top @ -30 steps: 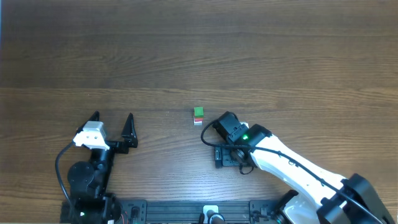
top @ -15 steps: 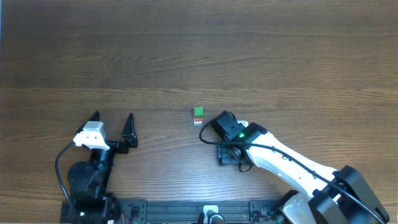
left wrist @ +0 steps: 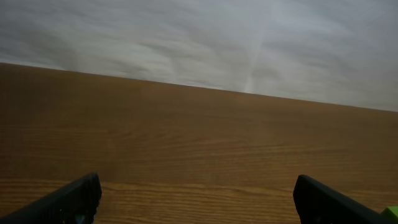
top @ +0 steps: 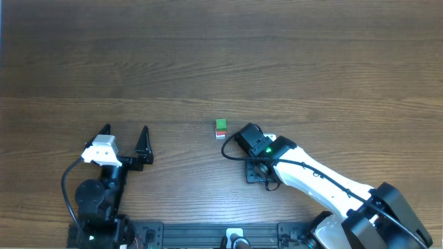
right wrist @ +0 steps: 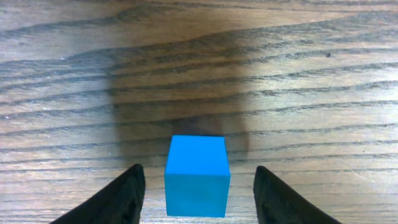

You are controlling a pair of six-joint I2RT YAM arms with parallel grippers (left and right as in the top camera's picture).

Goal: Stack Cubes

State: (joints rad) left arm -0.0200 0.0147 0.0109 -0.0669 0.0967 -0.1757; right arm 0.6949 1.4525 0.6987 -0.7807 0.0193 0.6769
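The wooden desk (top: 277, 55) carried everything, its dark grain running across the top view. The right arm (top: 325, 183), white with black joints, reached from the bottom right corner towards the middle of the desk. The left arm (top: 100, 187) stood folded close to its base at the bottom left, well apart from the cubes.

The left jaws were spread wide and held nothing; the left wrist view showed bare desk between the 2 dark fingertips (left wrist: 74, 199). The right jaws were closing and pointed down at the desk. Their 2 fingers (right wrist: 127, 196) stood on either side of the blue cube (right wrist: 198, 165), with a gap of wood showing on each side, so neither finger touched it.

The blue cube rested flat on the desk between those fingers. Just beside the right arm's wrist, towards the left arm's side, stood a small stack of 3. In it the green cube (top: 221, 124) sat on top of a red cube (top: 220, 134) and a white cube.
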